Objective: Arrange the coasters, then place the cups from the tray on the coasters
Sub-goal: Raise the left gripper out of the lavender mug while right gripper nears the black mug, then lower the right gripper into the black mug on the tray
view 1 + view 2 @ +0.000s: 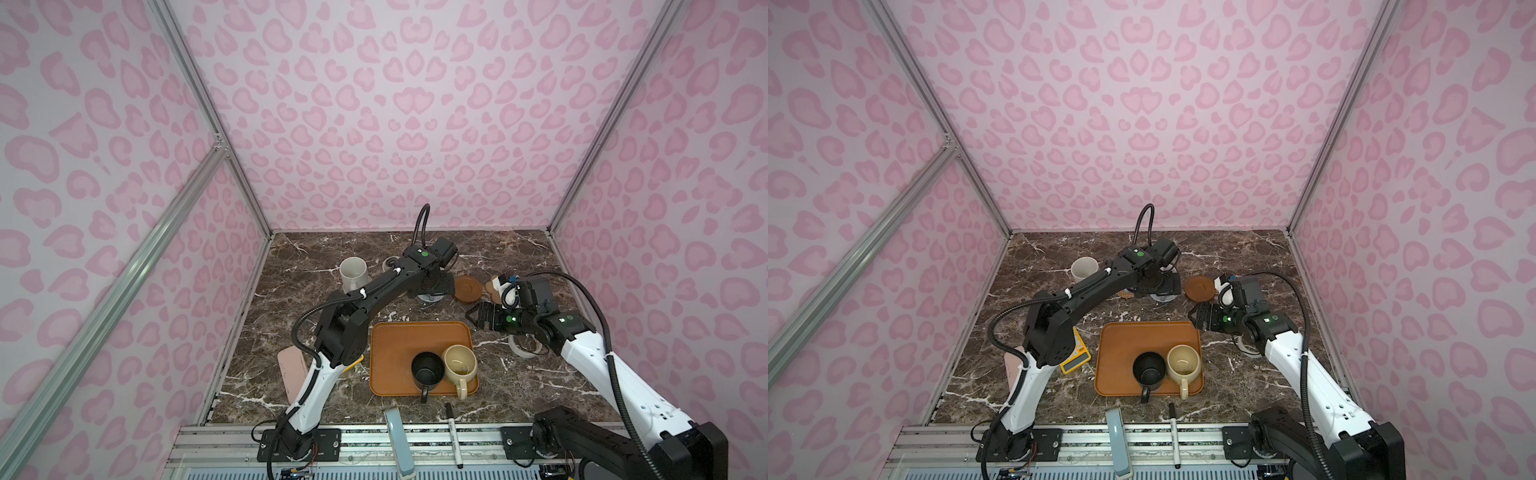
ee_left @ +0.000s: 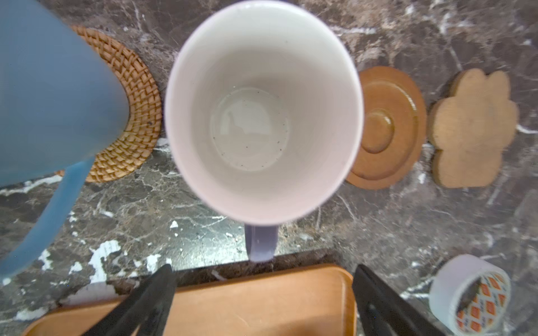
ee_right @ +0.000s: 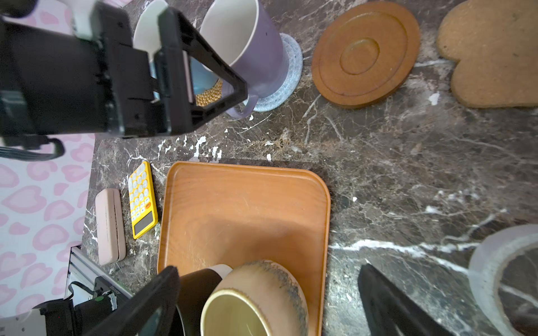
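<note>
Closest to the top camera, a black marker pen [image 1: 453, 436] lies across the aluminium rail [image 1: 216, 446] beside a pale blue-grey oblong object [image 1: 397, 440]; beyond them, on the dark brown marble surface [image 1: 519, 257], sits the flat orange-brown rectangular tray [image 1: 395, 345]. A black handled mug [image 1: 427, 370] and a squat cream-yellow mug [image 1: 459, 365] stand touching in the tray's near right corner, handles towards the camera; the rest of the tray is bare.

Past the tray, a speckled white mug [image 1: 353, 272] stands far left, and what lies under it cannot be told; a light blue mug [image 2: 52, 87] rests on a tan rattan round coaster [image 2: 136, 116]; a lavender mug [image 3: 256, 49] stands upright on a grey-blue woven round coaster [image 3: 286, 84]. Just beside that, a brown rimmed disc coaster [image 3: 364, 52] and a tan paw-shaped coaster [image 3: 492, 52] lie bare, close together.

The left fingers [image 2: 151, 296] are spread wide above the lavender mug's handle side, gripping nothing; the right fingers [image 3: 139, 302] are also apart, hovering by the tray's far right corner, holding nothing.

A translucent tape ring [image 2: 468, 293] lies right of the tray; a yellow calculator [image 3: 142, 200] and a pink oblong case [image 3: 110, 227] lie left of it.
</note>
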